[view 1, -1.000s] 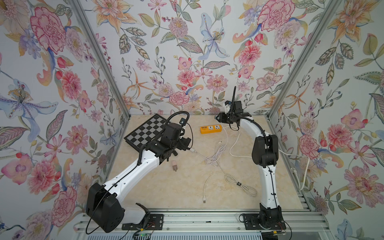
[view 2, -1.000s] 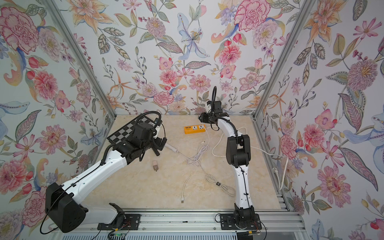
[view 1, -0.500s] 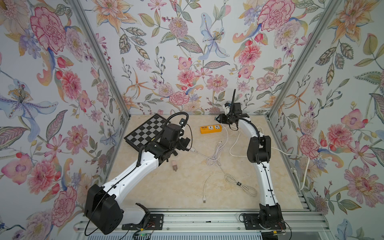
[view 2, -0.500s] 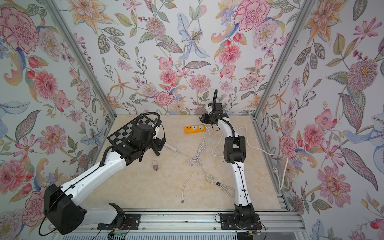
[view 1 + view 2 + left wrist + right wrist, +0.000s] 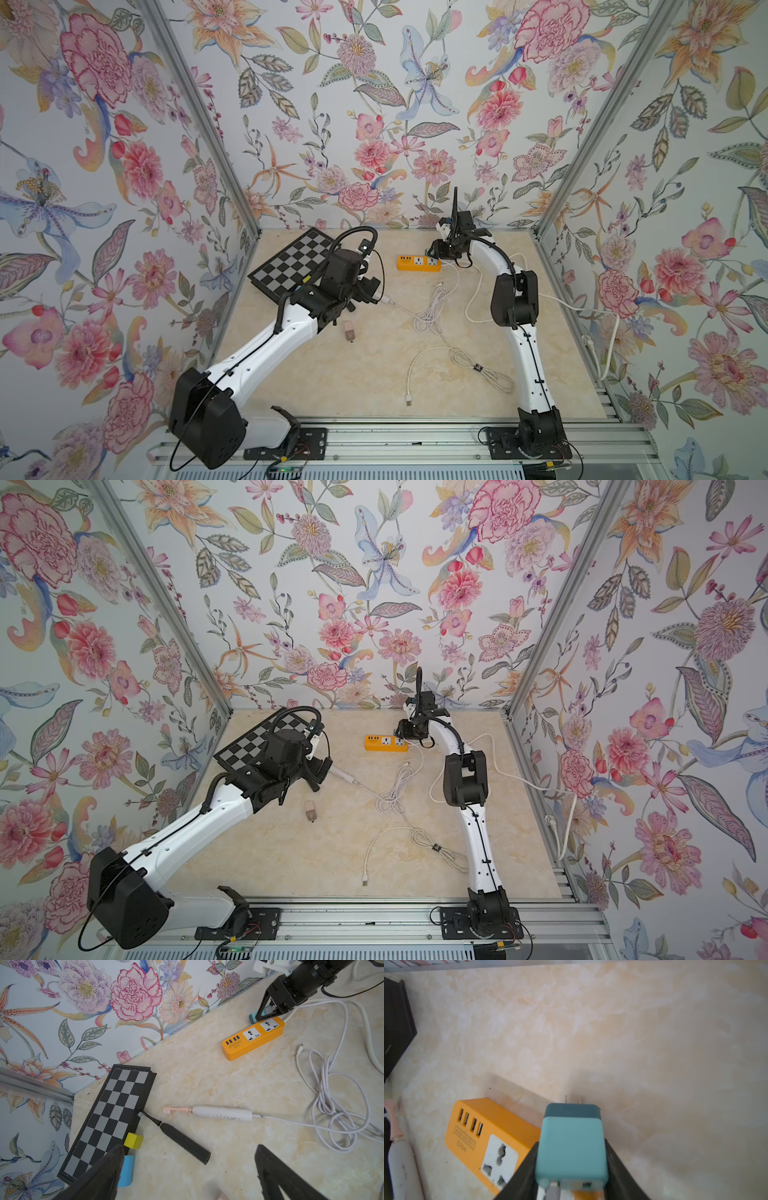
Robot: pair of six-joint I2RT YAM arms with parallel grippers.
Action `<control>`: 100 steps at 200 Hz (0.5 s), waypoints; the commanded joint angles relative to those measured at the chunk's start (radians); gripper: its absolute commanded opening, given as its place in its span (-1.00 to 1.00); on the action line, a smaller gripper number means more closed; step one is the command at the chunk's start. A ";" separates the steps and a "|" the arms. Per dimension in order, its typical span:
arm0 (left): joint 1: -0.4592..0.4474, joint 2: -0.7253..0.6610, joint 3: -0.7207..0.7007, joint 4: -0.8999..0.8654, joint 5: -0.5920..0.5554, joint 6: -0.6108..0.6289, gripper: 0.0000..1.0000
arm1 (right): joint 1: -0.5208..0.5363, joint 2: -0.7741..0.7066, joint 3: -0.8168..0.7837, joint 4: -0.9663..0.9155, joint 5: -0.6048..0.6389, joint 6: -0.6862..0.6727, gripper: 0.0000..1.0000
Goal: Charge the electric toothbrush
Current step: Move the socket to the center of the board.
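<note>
The white electric toothbrush with a pink head lies on the table, and a white cable is plugged into its base. My left gripper hangs open above the table near it, holding nothing, seen in both top views. My right gripper is shut on a teal charger adapter with two bare prongs and a cable plug in its rear. The adapter sits just beside the socket end of the orange power strip.
A black toothbrush lies beside a chessboard, with a yellow cube and a blue cylinder at the board's edge. A small pink block and a second loose white cable lie mid-table.
My right arm has shifted slightly left and lowered the adapter toward the power strip. The left arm has barely moved.
</note>
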 commanded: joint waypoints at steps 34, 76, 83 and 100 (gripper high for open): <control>0.010 -0.037 -0.021 0.013 0.011 -0.004 0.98 | 0.084 -0.151 -0.090 -0.182 -0.034 -0.081 -0.75; 0.012 -0.054 -0.043 0.027 0.002 -0.003 0.98 | 0.109 -0.253 -0.067 -0.207 0.057 -0.031 -0.68; 0.012 -0.053 -0.041 0.025 0.002 -0.003 0.98 | 0.109 -0.277 -0.083 -0.217 0.075 -0.026 -0.69; 0.013 -0.057 -0.041 0.022 0.005 -0.001 0.98 | 0.108 -0.322 -0.139 -0.254 0.116 -0.043 -0.69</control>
